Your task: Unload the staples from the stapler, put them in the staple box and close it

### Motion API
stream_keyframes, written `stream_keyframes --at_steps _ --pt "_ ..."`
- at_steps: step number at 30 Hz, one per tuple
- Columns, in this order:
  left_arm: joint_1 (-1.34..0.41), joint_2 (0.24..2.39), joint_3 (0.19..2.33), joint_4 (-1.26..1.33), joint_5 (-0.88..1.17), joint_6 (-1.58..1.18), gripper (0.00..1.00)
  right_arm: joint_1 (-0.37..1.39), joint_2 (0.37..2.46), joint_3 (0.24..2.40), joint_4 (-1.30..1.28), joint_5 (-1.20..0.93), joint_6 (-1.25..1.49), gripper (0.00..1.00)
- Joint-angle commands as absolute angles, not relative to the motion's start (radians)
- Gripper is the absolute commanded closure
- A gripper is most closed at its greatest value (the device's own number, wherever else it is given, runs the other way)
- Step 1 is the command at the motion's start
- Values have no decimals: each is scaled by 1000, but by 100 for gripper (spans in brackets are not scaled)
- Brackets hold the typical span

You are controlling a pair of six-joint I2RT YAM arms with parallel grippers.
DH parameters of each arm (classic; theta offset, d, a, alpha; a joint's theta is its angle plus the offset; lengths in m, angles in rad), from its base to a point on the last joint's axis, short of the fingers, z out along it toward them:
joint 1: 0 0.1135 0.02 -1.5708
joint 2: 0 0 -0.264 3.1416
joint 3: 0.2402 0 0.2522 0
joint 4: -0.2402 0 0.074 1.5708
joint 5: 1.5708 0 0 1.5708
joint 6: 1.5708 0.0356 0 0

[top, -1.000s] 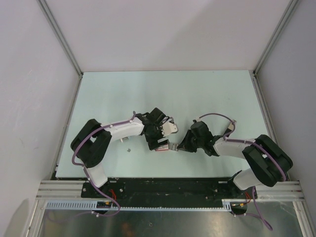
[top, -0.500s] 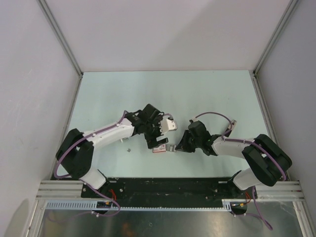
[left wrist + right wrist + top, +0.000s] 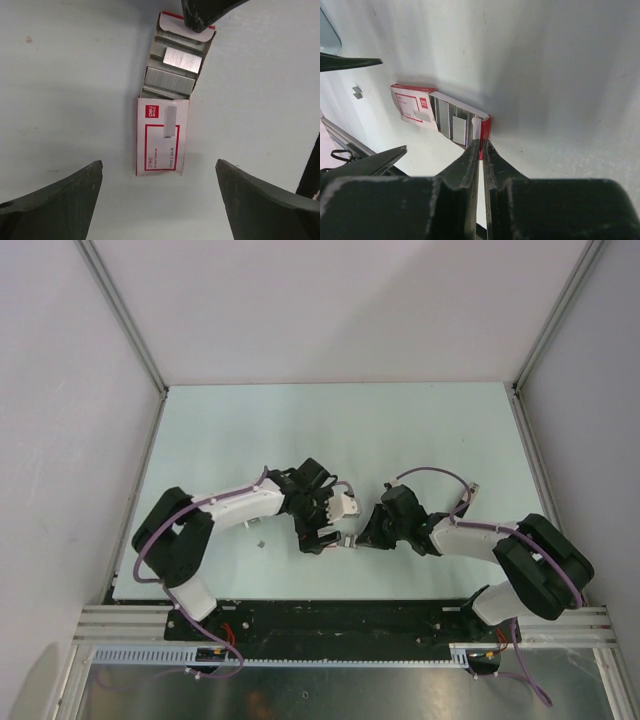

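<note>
A stapler shows at the right of the top view. A red-and-white staple box sleeve lies flat on the table. Its inner tray is slid partly out, with grey staple strips in it. My right gripper is shut on the tray's red end flap; its tips show at the top of the left wrist view. My left gripper is open and empty above the sleeve end, fingers wide on either side. In the top view the left gripper hides most of the box, with the right gripper beside it.
A small grey scrap lies on the table left of the box and also shows in the right wrist view. Grey walls and metal rails bound the pale table. Both arm bases sit at the near edge.
My left gripper has moved toward the near edge and now covers the box in the top view; the left elbow has shifted. The right gripper has stayed shut on the flap.
</note>
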State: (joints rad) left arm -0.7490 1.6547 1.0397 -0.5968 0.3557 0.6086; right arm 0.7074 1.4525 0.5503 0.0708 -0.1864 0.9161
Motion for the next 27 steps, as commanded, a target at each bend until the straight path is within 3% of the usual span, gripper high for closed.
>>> stream_keyframes --at_steps 1,10,27 --pt "-758 1700 1069 -612 382 674 1 713 1414 583 68 -171 926 89" --pt "-783 1748 1075 -608 339 744 1 718 1413 583 80 -178 936 89" --pt "-837 1711 981 -540 287 854 26 726 1440 581 69 -167 929 90"
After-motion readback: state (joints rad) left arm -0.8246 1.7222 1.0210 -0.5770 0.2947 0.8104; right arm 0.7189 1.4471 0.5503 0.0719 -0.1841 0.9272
